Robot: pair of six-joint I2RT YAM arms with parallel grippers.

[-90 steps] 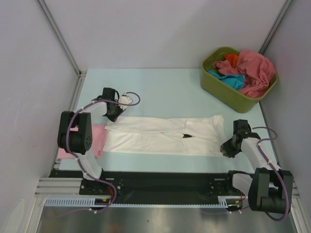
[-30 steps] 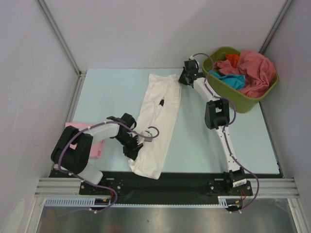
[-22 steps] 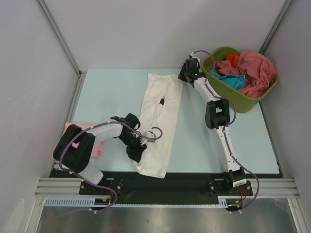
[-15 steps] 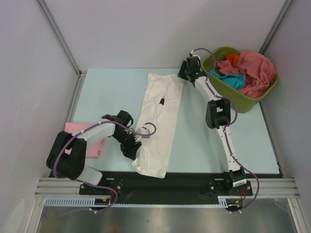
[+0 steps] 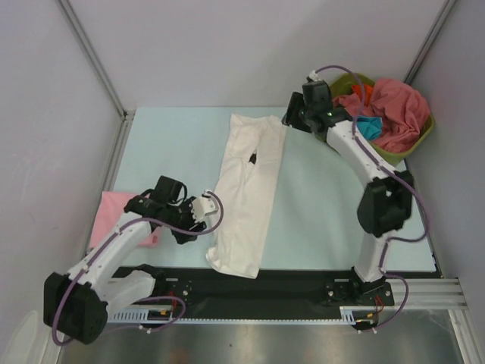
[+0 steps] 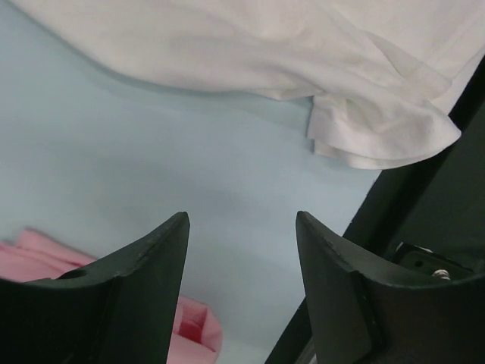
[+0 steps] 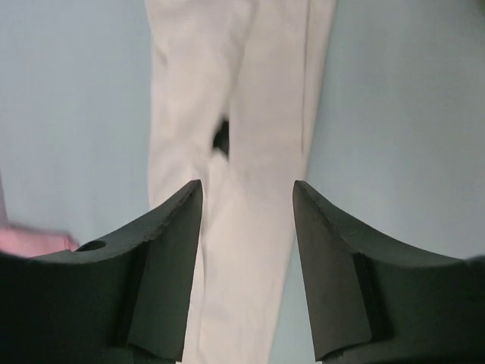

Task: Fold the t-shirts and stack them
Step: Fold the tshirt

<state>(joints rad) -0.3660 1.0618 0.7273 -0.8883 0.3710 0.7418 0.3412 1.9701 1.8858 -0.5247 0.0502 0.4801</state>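
Both end effectors (image 5: 184, 227) (image 5: 292, 120) spread; right arm (image 5: 352, 148) outstretched.

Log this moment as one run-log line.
white t-shirt: long folded strip | left end effector: open, empty, beside near end | right end effector: open, empty, at far end | pink t-shirt: folded, left edge

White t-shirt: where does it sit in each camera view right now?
Top external: white t-shirt, a long strip down the middle.
Left wrist: white t-shirt across the top, one corner upper right.
Right wrist: white t-shirt down the centre, top to bottom.
Shared landmark: pink t-shirt, at the left in every view.
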